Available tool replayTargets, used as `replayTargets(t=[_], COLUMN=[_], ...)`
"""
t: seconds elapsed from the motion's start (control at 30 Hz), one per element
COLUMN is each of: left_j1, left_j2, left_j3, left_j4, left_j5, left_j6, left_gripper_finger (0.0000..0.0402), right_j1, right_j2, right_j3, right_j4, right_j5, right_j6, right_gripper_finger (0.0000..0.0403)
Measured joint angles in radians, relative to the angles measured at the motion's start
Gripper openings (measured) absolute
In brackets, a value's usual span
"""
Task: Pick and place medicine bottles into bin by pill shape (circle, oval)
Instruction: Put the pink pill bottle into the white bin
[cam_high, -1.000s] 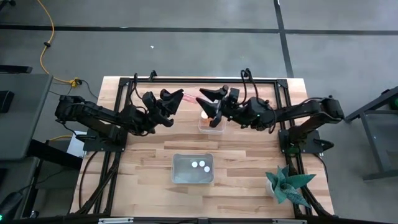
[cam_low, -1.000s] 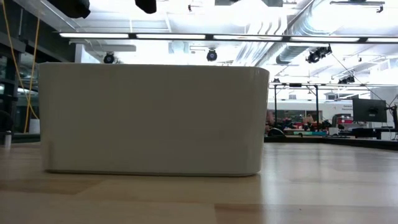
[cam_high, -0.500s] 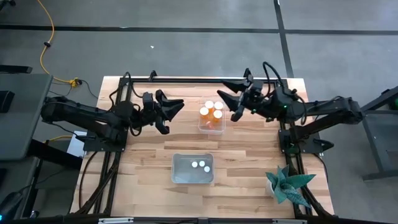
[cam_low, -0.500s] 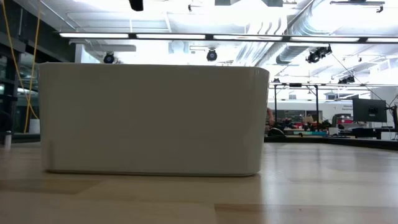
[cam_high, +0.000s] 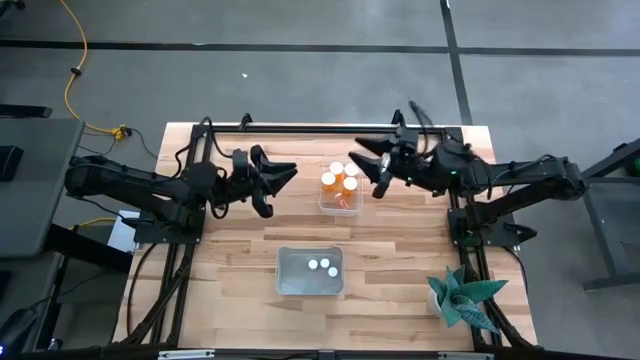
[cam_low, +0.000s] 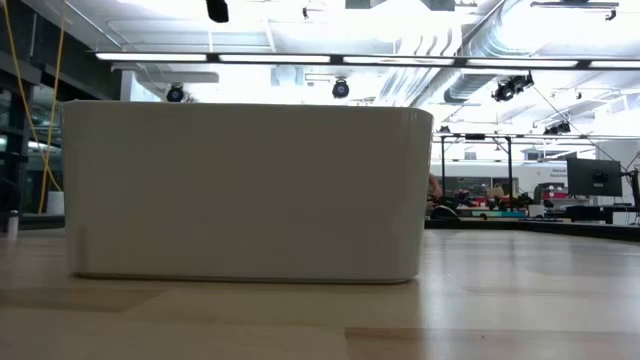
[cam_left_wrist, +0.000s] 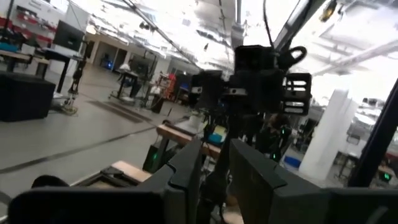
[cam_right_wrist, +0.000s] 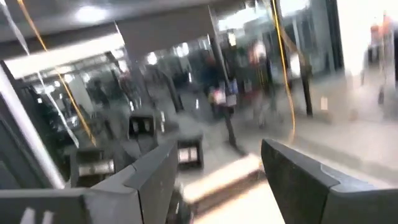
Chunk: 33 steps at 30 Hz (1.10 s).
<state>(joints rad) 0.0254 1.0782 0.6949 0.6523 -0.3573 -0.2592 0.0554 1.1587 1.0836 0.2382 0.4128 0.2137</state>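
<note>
Bottles all look binned: four medicine bottles (cam_high: 339, 178) in the far clear bin (cam_high: 339, 202), three white caps in the near bin (cam_high: 309, 271). Left gripper (cam_high: 279, 180) and right gripper (cam_high: 371, 170) both gape empty.

Hidden, cropped or blurred

In the low view the near bin (cam_low: 245, 190) fills the picture, hiding everything behind it on the worktop (cam_low: 500, 300), and only a dark scrap of one arm (cam_low: 217, 9) shows, cut by the top edge. From above, the medicine bottles (cam_high: 340, 181) in the far clear bin (cam_high: 340, 203) and the white caps (cam_high: 320, 265) are too small to tell pill shapes. The right wrist view is smeared; the room past its fingers (cam_right_wrist: 311, 180) is unreadable.
</note>
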Motion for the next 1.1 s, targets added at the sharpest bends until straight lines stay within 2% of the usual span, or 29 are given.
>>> replayTargets(t=[0.1,0.23,0.37,0.43,0.6,0.83,0.97,1.1], left_j1=[0.0,0.001,0.001,0.001,0.001,0.001,0.001,0.001], left_j2=[-0.007,-0.068,-0.152,-0.197,-0.261,-0.274,-0.274,-0.274], left_j3=[0.0,0.001,0.0,0.0,0.0,0.0,0.0,0.0], left_j4=[-0.052,-0.135,-0.242,-0.304,-0.396,-0.426,-0.426,-0.426], left_j5=[0.014,0.015,0.014,0.014,0.01,0.011,0.015,0.015], left_j6=[0.0,0.0,0.0,0.001,-0.016,-0.017,-0.017,-0.017], left_gripper_finger=[0.007,0.0066,0.006,0.0055,0.004,0.0029,0.0023,0.0016], right_j1=[-0.032,-0.103,-0.145,-0.156,-0.177,-0.201,-0.2,-0.199], right_j2=[0.018,0.097,0.224,0.293,0.469,0.677,0.755,0.81], right_j3=[0.002,0.0,0.0,0.012,0.129,0.337,0.406,0.414], right_j4=[-0.219,-0.493,-0.572,-0.582,-0.735,-0.987,-1.037,-1.059], right_j5=[-0.016,-0.204,-0.405,-0.447,-0.446,-0.41,-0.405,-0.388], right_j6=[0.188,0.415,0.504,0.504,0.506,0.494,0.516,0.547], right_gripper_finger=[0.0227,0.0222,0.0214,0.0209,0.0197,0.0192,0.0192,0.0192])
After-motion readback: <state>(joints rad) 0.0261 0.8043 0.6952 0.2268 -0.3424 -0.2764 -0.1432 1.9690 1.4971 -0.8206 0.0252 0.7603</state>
